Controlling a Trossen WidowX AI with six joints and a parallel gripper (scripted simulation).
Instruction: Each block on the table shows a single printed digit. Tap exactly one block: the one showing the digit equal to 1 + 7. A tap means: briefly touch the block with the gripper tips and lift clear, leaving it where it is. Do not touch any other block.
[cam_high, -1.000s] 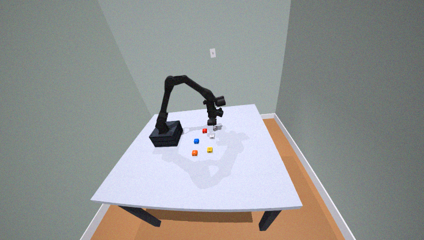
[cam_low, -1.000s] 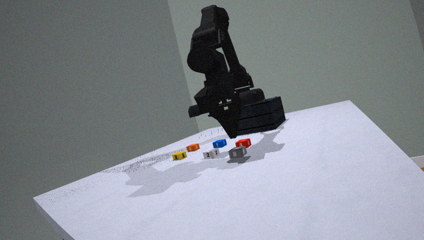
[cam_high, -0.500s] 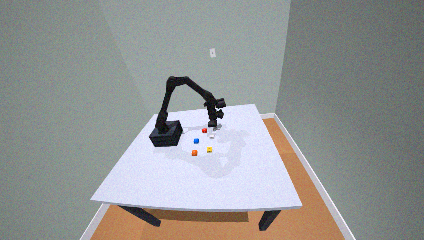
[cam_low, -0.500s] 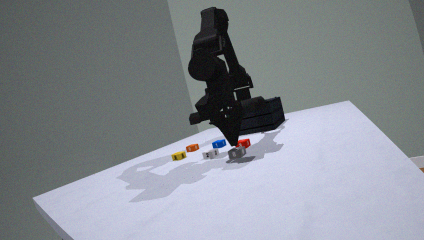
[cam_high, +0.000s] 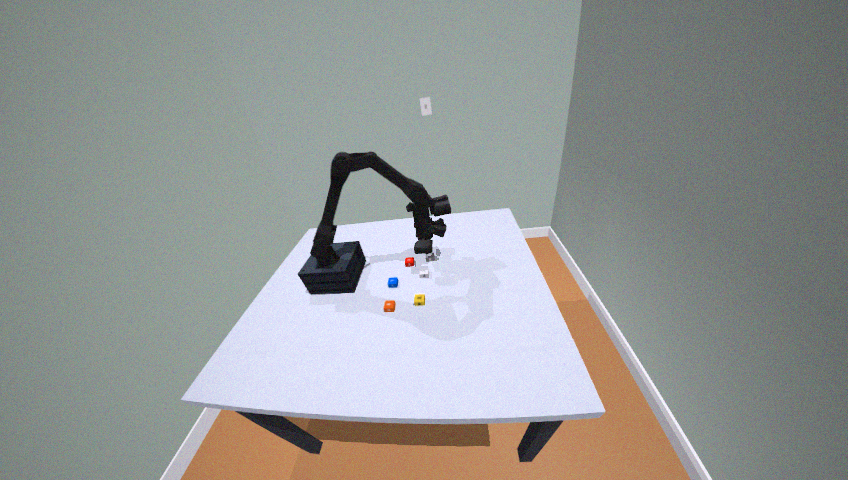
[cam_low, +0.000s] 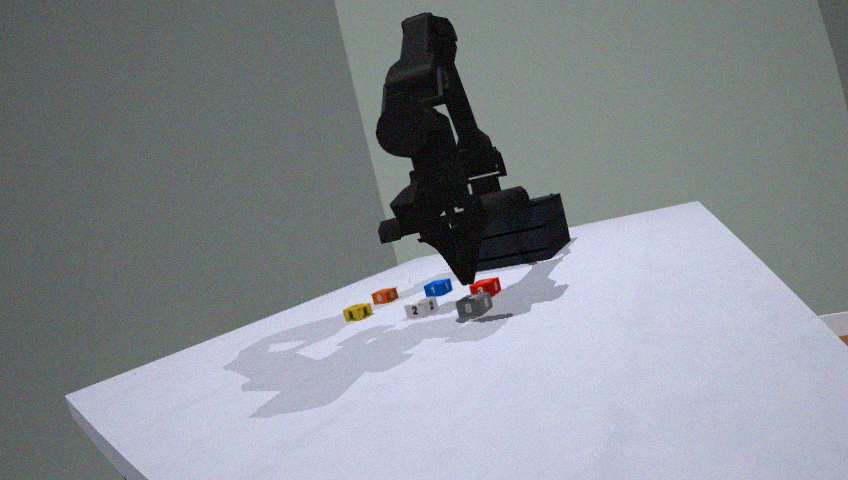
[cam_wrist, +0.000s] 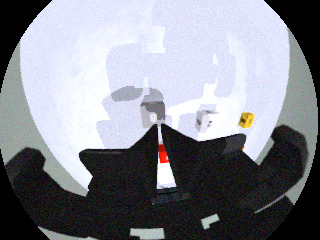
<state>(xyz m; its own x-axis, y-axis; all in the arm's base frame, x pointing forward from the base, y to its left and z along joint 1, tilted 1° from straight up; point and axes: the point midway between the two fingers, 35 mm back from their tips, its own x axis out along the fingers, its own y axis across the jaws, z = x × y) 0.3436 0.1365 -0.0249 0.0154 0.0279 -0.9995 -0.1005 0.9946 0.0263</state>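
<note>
The grey block (cam_high: 433, 256) (cam_low: 474, 306) (cam_wrist: 152, 110) shows an 8 on its side in the exterior view. It sits flat on the table (cam_high: 333, 362) (cam_low: 624, 368). My gripper (cam_low: 468, 283) (cam_wrist: 159, 127) is shut with nothing between its tips. In the exterior view the tips appear just above and behind the grey block. In the wrist view they meet at its lower edge; whether they touch it cannot be told. The fingertips are hard to make out in the top view.
A red block (cam_high: 409, 261) (cam_low: 486, 286) (cam_wrist: 163, 153) marked 3 and a white block (cam_high: 423, 274) (cam_low: 420, 308) (cam_wrist: 202, 121) marked 2 lie close by. A blue block (cam_high: 392, 282) (cam_low: 437, 288), an orange block (cam_high: 389, 306) (cam_low: 385, 296) and a yellow block (cam_high: 419, 299) (cam_low: 357, 312) (cam_wrist: 246, 120) lie farther off.
</note>
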